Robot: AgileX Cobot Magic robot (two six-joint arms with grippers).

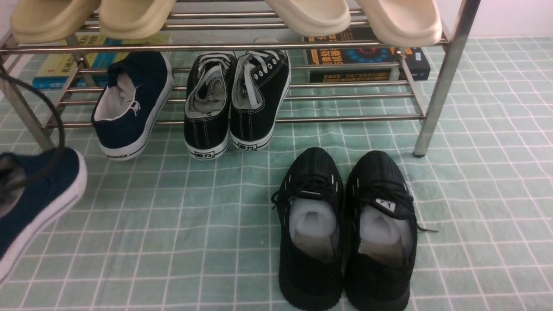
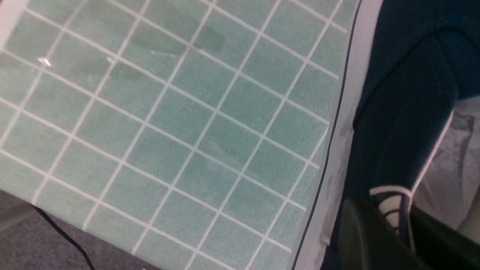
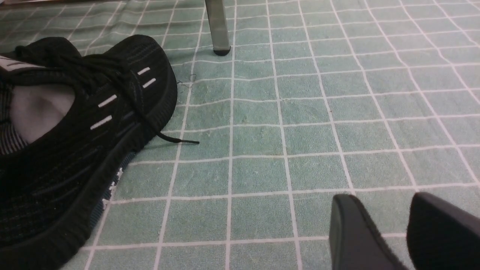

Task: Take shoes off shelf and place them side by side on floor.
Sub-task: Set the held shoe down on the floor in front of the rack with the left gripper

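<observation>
One navy slip-on shoe point(image 1: 129, 103) rests on the lower tier of the chrome shelf point(image 1: 345, 117), heel toward me. The other navy shoe point(image 1: 39, 203) hangs tilted at the far left over the mint grid floor point(image 1: 173, 224). In the left wrist view my left gripper point(image 2: 397, 221) is shut on this shoe point(image 2: 405, 93) at the side of its collar, one black finger point(image 2: 360, 236) outside and one inside. My right gripper point(image 3: 378, 202) is open just above the floor point(image 3: 300, 112) with nothing between its fingers; it does not show in the front view.
Black lace-up sneakers point(image 1: 235, 103) sit mid-shelf beside the navy shoe. Black knit running shoes point(image 1: 345, 229) stand on the floor in front, one near my right gripper point(image 3: 75, 131). Beige slippers point(image 1: 311, 15) line the top tier. Books point(image 1: 367, 56) lie behind. A shelf leg point(image 1: 440, 86) stands right.
</observation>
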